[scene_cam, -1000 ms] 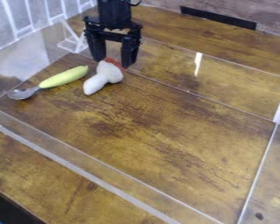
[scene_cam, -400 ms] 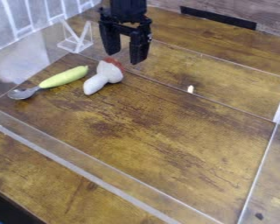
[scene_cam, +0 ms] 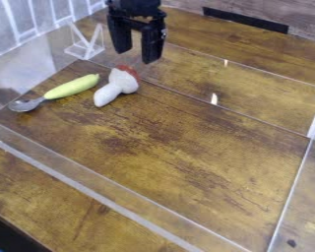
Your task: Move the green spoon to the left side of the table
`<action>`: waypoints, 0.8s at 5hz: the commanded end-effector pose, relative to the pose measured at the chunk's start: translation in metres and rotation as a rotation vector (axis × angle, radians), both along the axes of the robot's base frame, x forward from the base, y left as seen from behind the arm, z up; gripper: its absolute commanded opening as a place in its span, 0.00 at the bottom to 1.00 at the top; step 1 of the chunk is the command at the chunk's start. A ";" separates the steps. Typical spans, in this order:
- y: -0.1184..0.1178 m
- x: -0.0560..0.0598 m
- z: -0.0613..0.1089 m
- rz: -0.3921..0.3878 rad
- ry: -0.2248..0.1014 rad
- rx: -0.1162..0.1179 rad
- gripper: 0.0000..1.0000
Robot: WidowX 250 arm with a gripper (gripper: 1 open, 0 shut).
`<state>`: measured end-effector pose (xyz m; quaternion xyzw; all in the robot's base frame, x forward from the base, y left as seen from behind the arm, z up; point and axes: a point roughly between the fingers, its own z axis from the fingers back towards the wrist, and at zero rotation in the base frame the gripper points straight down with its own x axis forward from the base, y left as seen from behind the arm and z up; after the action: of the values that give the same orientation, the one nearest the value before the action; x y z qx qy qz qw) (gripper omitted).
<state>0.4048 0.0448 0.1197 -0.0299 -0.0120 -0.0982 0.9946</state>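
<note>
The green spoon (scene_cam: 58, 91) lies flat near the left side of the table (scene_cam: 187, 138), its yellow-green handle pointing up-right and its silver bowl at the lower left. My gripper (scene_cam: 135, 49) hangs above and to the right of it, pointing down, open, with nothing between its black fingers (scene_cam: 121, 39). It is apart from the spoon and hovers just behind the white object.
A white elongated object with a red tip (scene_cam: 115, 85) lies right beside the spoon's handle. Clear acrylic walls (scene_cam: 147, 212) edge the tabletop. A white wire stand (scene_cam: 84, 41) sits behind the gripper at the back left.
The gripper has risen away from the white object and rolled a little about its own axis. It stays open. The spoon and the white object have not moved.
</note>
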 end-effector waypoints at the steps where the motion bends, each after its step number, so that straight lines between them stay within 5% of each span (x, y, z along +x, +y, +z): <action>1: -0.006 0.004 0.025 -0.001 -0.074 0.012 1.00; 3: -0.007 -0.002 0.001 0.111 -0.043 0.010 1.00; 4: -0.006 0.004 0.004 0.131 -0.045 0.016 1.00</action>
<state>0.4051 0.0456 0.0990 -0.0259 -0.0003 -0.0249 0.9994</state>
